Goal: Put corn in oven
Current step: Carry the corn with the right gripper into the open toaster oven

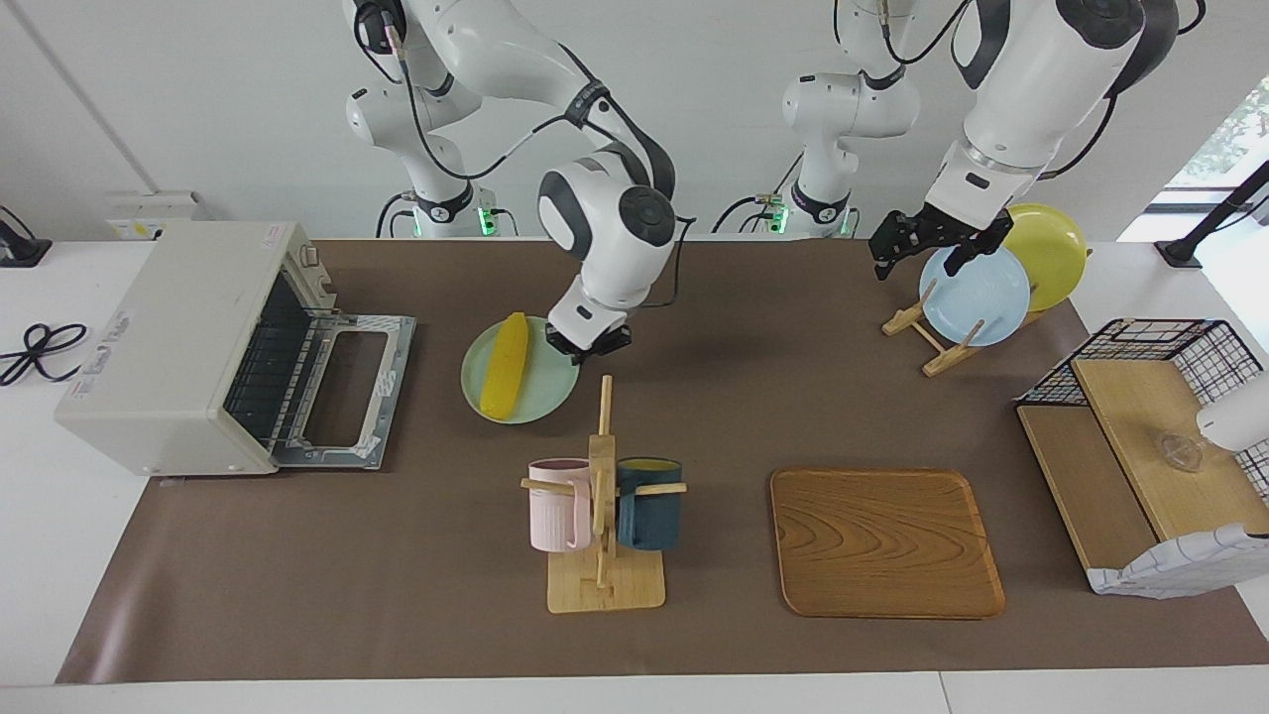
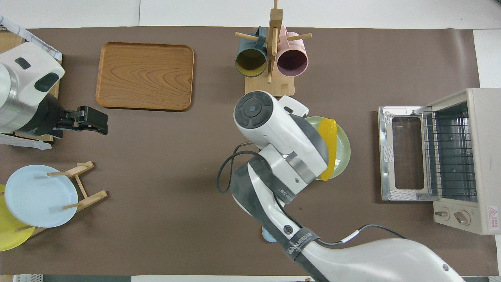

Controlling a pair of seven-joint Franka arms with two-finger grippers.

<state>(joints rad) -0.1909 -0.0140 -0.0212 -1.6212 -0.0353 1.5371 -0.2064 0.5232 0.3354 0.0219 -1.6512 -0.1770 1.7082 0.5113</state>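
Observation:
The yellow corn (image 1: pixel 504 365) lies on a pale green plate (image 1: pixel 540 402) above the middle of the table. In the overhead view the corn (image 2: pixel 330 135) is partly covered by the right arm. The off-white oven (image 1: pixel 169 347) stands at the right arm's end of the table with its door (image 1: pixel 347 392) folded down open and the wire rack showing; it also shows in the overhead view (image 2: pixel 479 156). My right gripper (image 1: pixel 591 345) holds the plate up by its edge, just beside the corn. My left gripper (image 1: pixel 917 256) is open and empty above the plate rack.
A wooden mug rack (image 1: pixel 602 496) with a pink and a dark blue mug stands farther from the robots than the plate. A wooden tray (image 1: pixel 882 540) lies beside it. A plate rack holds a blue plate (image 1: pixel 977 297) and a yellow plate (image 1: pixel 1051 253). A wire basket (image 1: pixel 1150 347) stands at the left arm's end.

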